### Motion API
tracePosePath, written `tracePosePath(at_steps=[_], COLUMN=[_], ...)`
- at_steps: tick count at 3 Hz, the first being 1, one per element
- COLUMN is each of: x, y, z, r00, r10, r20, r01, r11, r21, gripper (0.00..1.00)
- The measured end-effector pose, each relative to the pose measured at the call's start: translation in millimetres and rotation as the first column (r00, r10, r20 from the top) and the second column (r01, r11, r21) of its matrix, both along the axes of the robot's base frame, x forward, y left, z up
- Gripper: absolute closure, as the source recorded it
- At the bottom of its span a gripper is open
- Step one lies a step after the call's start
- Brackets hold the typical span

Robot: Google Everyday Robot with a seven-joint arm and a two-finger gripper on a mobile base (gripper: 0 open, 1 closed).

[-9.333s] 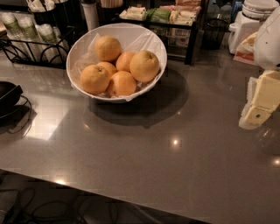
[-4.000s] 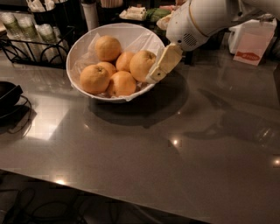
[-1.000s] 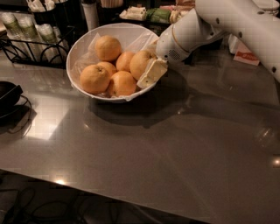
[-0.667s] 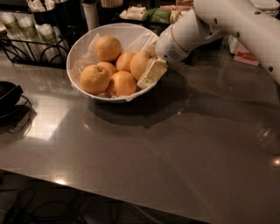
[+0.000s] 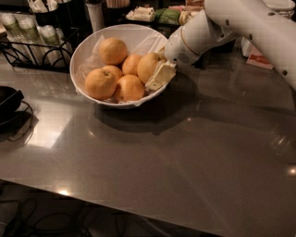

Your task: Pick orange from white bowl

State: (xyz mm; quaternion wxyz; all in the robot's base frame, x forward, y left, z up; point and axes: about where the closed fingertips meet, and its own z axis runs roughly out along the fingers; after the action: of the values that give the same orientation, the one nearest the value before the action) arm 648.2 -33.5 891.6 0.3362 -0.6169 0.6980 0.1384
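The white bowl (image 5: 83, 51), lined with crinkled paper, stands at the back left of the grey counter and holds several oranges. The largest, pale orange (image 5: 147, 65) lies at the bowl's right side. My gripper (image 5: 156, 75), cream-coloured on a white arm that reaches in from the upper right, is inside the bowl's right rim, pressed against the right side of this pale orange. The orange's right flank is hidden by the gripper. Deeper-orange ones (image 5: 100, 83) lie to its left.
A black wire rack with cups (image 5: 32, 39) stands behind the bowl at left. A black object with cables (image 5: 9, 102) sits at the left edge. Packets and a dark tray (image 5: 157, 14) line the back. A red-and-white carton (image 5: 259, 55) is at the right.
The arm came in from the right edge and lowered the gripper over the bowl's right rim to the pale orange. Over the last second it has held nearly still.
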Motion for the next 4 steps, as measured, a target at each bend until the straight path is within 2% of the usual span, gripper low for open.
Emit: tracePosePath(at_steps=[1,2,3,4], x=[0,-3,-8,-24], y=[0,1,-1,-14], z=[0,10,30,78], r00=[1.0,0.9998,0.9983,0.9908], r10=[0.0,0.005,0.008,0.009], r20=[0.001,0.019,0.058,0.135], r01=[0.0,-0.005,-0.012,-0.024], r11=[1.0,1.0,0.998,0.993], r21=[0.001,0.022,0.057,0.112], gripper=[0.86,1.0,1.0,1.0])
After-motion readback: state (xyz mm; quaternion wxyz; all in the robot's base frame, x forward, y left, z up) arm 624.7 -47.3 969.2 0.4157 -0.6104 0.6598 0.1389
